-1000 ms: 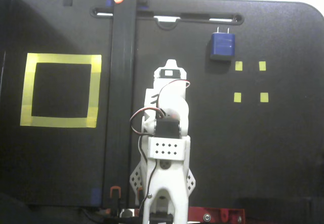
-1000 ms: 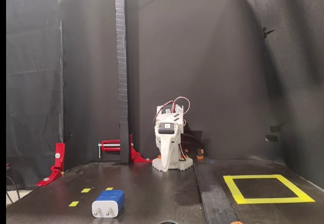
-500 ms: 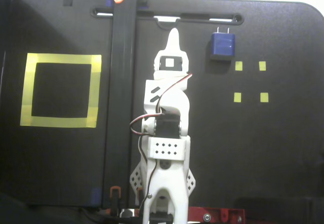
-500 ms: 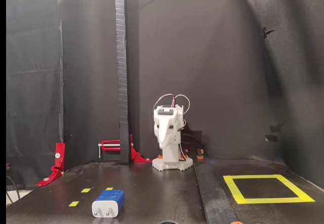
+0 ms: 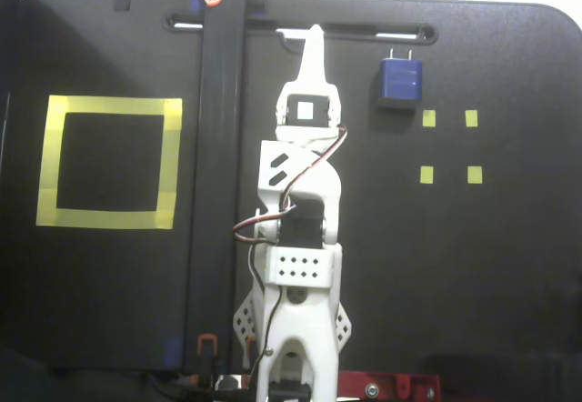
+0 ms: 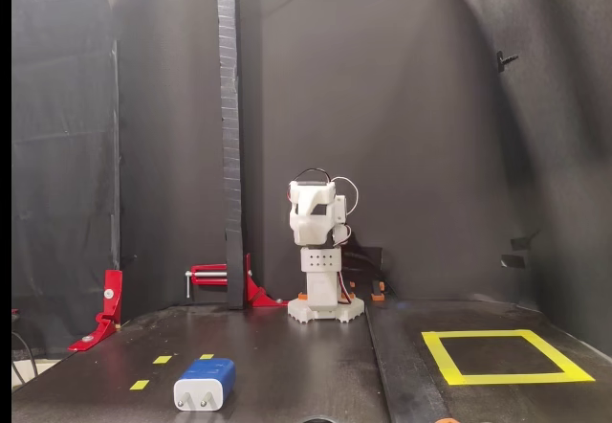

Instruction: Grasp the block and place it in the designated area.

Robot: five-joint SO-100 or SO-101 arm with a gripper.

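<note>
In the top-down fixed view the dark-blue block (image 5: 400, 82) lies at the upper right of the black table, its two pale prongs pointing to the far edge. The designated area (image 5: 109, 106), a large yellow tape square, lies at the left. My white gripper (image 5: 316, 43) stretches up the middle, left of the block and apart from it, fingers together and holding nothing. In the front-facing fixed view the block (image 6: 205, 383) sits at the near left, the designated area (image 6: 448, 366) at the right, and the gripper (image 6: 312, 215) is raised above the arm's base.
A tall black post (image 6: 228, 136) stands left of the arm and a dark strip crosses the table between arm and yellow square. Small yellow squares (image 5: 428, 118) lie below the block. Red clamps (image 6: 107, 308) sit at the left rear. A slot (image 5: 373, 32) runs along the far edge.
The arm has unfolded: the gripper rose from hanging low by the base and reached forward toward the table's far edge. The block has not moved.
</note>
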